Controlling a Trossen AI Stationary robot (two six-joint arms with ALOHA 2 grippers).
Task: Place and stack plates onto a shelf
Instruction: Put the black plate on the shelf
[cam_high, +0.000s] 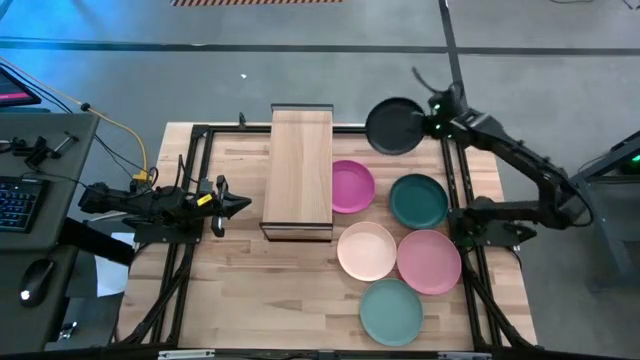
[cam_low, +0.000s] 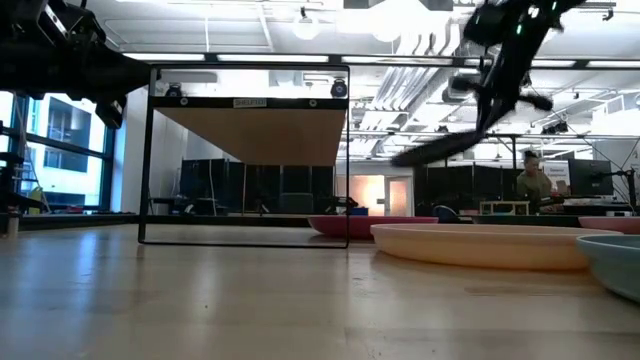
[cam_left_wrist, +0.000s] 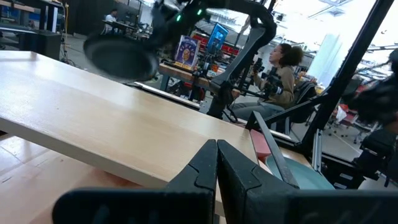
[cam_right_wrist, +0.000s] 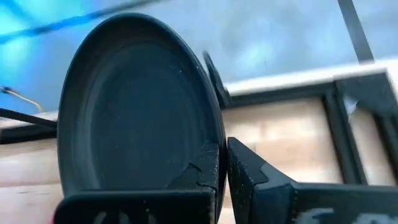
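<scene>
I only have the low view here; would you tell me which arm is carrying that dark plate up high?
Observer: The right gripper pinches the dark grey-black plate by its rim.
Operator: Thank you. Is it over the shelf?
Observer: No, it hangs beyond the shelf, toward the table's right rear corner.
Operator: And the left arm?
Observer: The left gripper waits shut beside the shelf, holding nothing.

Wooden table (cam_high: 240, 300) carries shelf (cam_high: 300, 170), five plates (cam_high: 366, 251).

No text is legible; the small label on the shelf (cam_low: 248, 102) frame (low view) is too blurred.
</scene>
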